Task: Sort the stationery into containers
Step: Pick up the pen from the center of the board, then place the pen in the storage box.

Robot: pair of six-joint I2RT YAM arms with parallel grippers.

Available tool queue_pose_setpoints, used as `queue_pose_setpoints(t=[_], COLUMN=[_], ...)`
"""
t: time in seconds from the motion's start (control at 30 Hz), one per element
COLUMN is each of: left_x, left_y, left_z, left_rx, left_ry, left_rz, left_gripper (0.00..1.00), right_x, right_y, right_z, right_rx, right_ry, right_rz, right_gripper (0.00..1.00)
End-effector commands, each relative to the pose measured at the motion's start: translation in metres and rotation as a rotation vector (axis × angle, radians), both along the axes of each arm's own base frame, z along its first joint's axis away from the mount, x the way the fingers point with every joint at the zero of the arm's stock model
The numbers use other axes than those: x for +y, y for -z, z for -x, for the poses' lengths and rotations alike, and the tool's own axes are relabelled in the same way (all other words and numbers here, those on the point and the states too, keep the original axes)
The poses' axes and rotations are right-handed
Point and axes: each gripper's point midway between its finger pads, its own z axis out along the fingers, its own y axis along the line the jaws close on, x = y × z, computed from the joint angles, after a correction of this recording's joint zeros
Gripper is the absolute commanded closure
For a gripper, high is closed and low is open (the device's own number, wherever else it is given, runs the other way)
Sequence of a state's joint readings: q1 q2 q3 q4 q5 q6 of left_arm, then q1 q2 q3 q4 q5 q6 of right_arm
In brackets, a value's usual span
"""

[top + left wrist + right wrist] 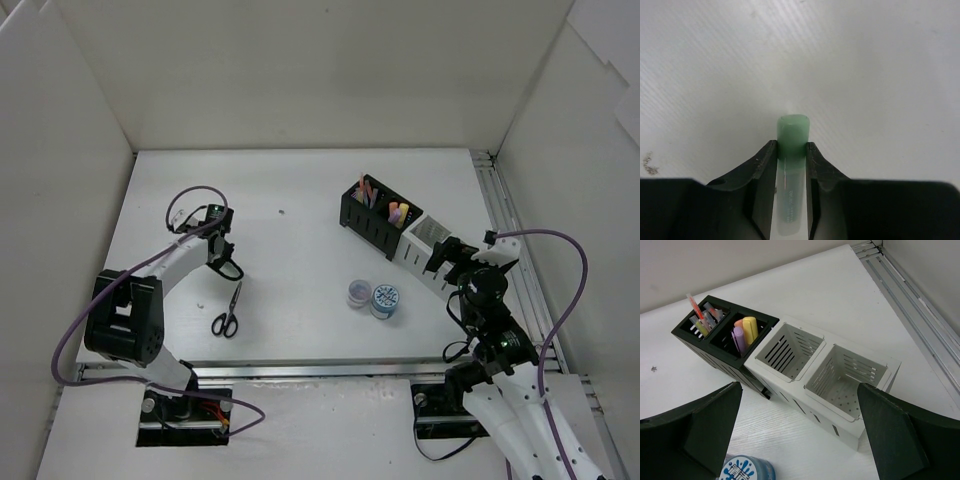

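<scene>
**One green highlighter [792, 131] clamped in the left gripper [792, 146]; right gripper [800, 390] spread wide**

Seen from the left wrist, the pale green barrel lies straight in the gap between the two black fingers [760, 167]. It is pinched on both sides just below its rounded end. That end sticks out past the fingertips, and the rest of the barrel runs back toward the camera. Its long axis goes up and down the frame, rounded end toward the top, over the bare white table [880, 75]. Whether it touches the surface, I cannot tell.

From above, the left gripper sits at the middle left of the frame, with the side wall near on its left. A wide stretch of open table lies to its right, as far as the black organizer [370, 232]. The scissors [227, 312] lie just below the gripper, apart from it and close to the front edge. Their blades point to the top of the frame and their handles to the bottom.

The right fingers stand far apart and hold nothing, one at each lower corner of the wrist view, over the white organizer [830, 425]. This organizer touches the end of the black one, and together they make a row from upper left to lower right. The black one carries thin pens [702, 317] in its far compartment and highlighters [746, 330] in the nearer one. Two small round tubs sit side by side on the table, just in front of the row.
</scene>
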State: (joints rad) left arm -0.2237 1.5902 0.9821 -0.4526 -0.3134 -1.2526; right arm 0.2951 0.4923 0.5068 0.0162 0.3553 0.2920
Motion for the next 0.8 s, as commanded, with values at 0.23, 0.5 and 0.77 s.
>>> queue_pose_setpoints(t=[0.23, 0.5, 0.77], left_x=[-0.144, -0.291, -0.385], left_y=[-0.190, -0.306, -0.324], left_z=[-0.098, -0.078, -0.060], left_rx=[-0.665, -1.137, -1.336], left_ry=[0.732, 1.350, 1.733], left_rz=[-0.123, -0.076, 0.043], left_gripper=[1.00, 1.00, 1.00], right_x=[0.000, 0.002, 0.003], right_y=[-0.028, -0.030, -0.029], right_z=[-0.002, -0.002, -0.001], right_rx=[-0.092, -0.101, -0.107], right_ry=[-0.005, -0.019, -0.029], right_rz=[-0.015, -0.008, -0.006], right_gripper=[0.02, 0.02, 0.02])
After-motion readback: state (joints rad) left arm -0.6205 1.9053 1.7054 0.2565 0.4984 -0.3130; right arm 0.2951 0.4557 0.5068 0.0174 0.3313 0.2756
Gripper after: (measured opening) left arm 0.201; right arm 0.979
